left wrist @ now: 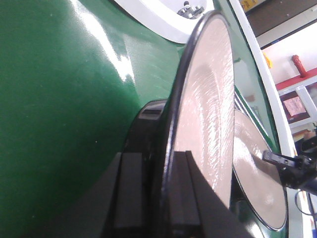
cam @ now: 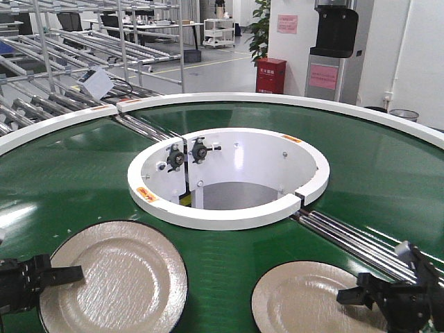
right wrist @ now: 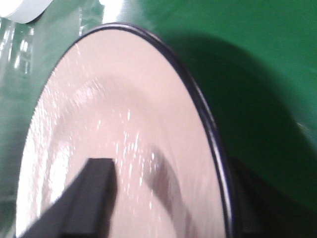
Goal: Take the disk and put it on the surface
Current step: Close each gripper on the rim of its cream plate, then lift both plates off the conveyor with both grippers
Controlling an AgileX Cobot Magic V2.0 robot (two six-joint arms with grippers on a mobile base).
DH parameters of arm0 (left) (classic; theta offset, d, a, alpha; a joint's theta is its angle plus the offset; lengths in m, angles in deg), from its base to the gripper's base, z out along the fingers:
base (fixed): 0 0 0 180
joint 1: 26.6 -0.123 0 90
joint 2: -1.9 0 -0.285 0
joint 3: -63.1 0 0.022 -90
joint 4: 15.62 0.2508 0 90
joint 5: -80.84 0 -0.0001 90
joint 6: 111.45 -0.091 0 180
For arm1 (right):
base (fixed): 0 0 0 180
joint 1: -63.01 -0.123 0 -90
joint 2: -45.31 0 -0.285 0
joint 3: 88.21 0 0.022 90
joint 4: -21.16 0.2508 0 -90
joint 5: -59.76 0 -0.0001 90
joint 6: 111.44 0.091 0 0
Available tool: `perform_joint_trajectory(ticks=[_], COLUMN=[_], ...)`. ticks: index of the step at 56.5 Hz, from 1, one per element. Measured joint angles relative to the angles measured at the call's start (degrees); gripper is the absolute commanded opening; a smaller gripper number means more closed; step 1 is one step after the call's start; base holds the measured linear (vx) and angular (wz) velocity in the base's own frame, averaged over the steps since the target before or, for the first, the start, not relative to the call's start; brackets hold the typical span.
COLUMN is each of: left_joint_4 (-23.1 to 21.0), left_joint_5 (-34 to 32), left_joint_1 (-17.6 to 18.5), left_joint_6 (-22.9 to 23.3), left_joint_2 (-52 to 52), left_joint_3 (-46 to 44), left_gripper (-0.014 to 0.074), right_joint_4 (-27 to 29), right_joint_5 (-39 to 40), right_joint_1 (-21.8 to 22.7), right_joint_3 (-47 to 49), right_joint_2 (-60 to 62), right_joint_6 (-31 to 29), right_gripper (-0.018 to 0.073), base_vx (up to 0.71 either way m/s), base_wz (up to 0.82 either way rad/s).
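Two black-rimmed beige round disks are at the green belt, the left one held up off it. My left claw straddles the rim of one disk for pinching; it is clenched. My right claw, released, brackets the other disk.

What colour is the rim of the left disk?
Black, around a pale metallic face. The left disk shows it best in the front-facing view.
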Motion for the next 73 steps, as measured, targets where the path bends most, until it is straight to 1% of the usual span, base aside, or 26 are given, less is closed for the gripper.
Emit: perform_joint_trajectory(ticks=[2, 3, 4, 9, 14, 23, 31, 36, 43, 49, 55, 63, 73], left_joint_4=[0.0, 0.0, 0.0, 0.0, 0.0, 0.0, 0.26, 0.61, 1.19, 1.15, 0.84, 0.93, 1.36], left_joint_5=[-0.05, -0.14, -0.25, -0.94, -1.29, -0.57, 0.17, 0.17, 0.23, 0.23, 0.73, 0.41, -0.78], left_joint_1=[0.0, 0.0, 0.0, 0.0, 0.0, 0.0, 0.0, 0.0, 0.0, 0.0, 0.0, 0.0, 0.0], left_joint_6=[0.22, 0.31, 0.53, 1.35, 2.52, 7.36, 10.94, 13.4, 17.02, 21.44, 26.02, 29.44, 31.85], left_joint_2=[0.0, 0.0, 0.0, 0.0, 0.0, 0.0, -1.35, -3.39, -6.71, -9.97, -12.45, -14.29, -14.36], left_joint_3=[0.0, 0.0, 0.0, 0.0, 0.0, 0.0, 0.06, -0.33, -3.34, -7.12, -10.23, -10.66, -10.66], left_gripper=[-0.0009, -0.0009, -0.0009, -0.0009, -0.0009, -0.0009, -0.0009, -0.0009, -0.0009, -0.0009, -0.0008, -0.0008, -0.0008], right_joint_4=[0.77, 1.05, 1.49, 3.25, 4.27, 6.13, 8.1, 8.29, 8.29, 8.29, 8.29, 8.24, 8.19], right_joint_5=[0.27, 0.34, 0.4, -2.41, -2.54, -4.02, -5.93, -6.56, -7.21, -7.47, -7.0, -5.37, -4.65], right_joint_1=[-0.42, -0.53, -0.62, -0.81, -0.98, -0.98, -0.98, -0.98, -0.98, -0.98, -0.98, -0.98, -0.98], right_joint_3=[0.52, 0.72, 0.94, 1.47, 1.63, 1.38, 1.25, 1.25, 1.25, 1.14, 1.14, 1.14, 1.08], right_joint_2=[-0.45, -0.57, -0.65, -0.72, -0.66, 0.2, 4.79, 8.97, 15.25, 20.34, 24.67, 28.45, 29.41], right_joint_6=[0.0, 0.0, 0.0, 0.78, 1.11, 1.55, 4.26, 6.46, 10.57, 13.89, 15.64, 17.6, 18.12], right_gripper=[0.0092, 0.0027, -0.0015, -0.0015, -0.0009, -0.0009, -0.0009, -0.0009, -0.0009, -0.0009, -0.0009, -0.0009, -0.0009], base_vx=[0.0, 0.0, 0.0, 0.0, 0.0, 0.0, 0.0, 0.0, 0.0, 0.0, 0.0, 0.0, 0.0], base_wz=[0.0, 0.0, 0.0, 0.0, 0.0, 0.0, 0.0, 0.0, 0.0, 0.0, 0.0, 0.0, 0.0])
